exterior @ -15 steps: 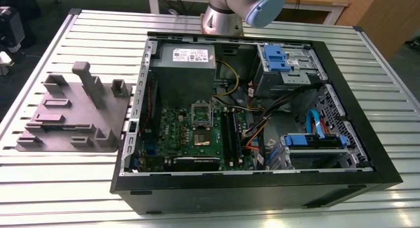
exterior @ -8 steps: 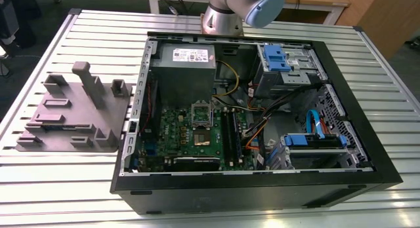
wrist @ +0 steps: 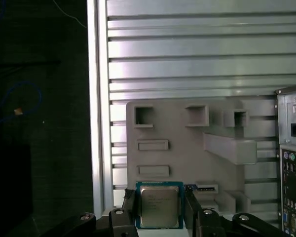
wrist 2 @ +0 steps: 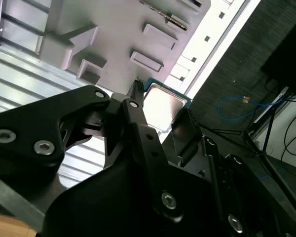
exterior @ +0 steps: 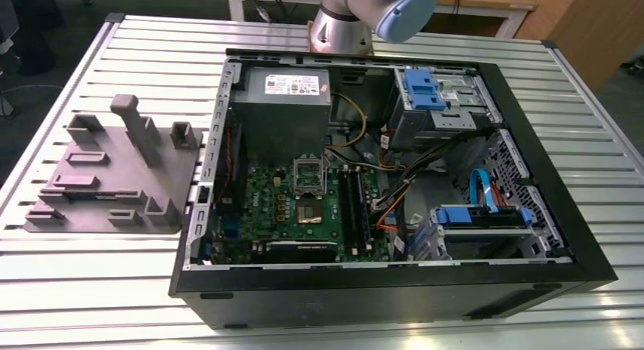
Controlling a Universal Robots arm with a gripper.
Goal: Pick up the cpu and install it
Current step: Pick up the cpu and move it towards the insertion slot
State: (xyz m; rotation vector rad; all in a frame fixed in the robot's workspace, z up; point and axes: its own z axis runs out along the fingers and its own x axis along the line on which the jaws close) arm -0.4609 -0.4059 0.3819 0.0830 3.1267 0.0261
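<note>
The cpu is a small square chip with a silvery top and a thin dark rim. It sits between the two black fingers of my gripper, which is shut on its opposite edges. In the second wrist view the cpu shows the same way in the gripper, with a finger against its side. Behind it lies the grey moulded fixture tray, which looks well away from the chip. In the exterior view the green board lies inside the open computer case, with a silvery socket frame on it.
The grey fixture tray stands on the slatted metal table at the exterior view's left, beside the case. The arm's base rises behind the case. A grey power supply box, blue drive brackets and cables crowd the case.
</note>
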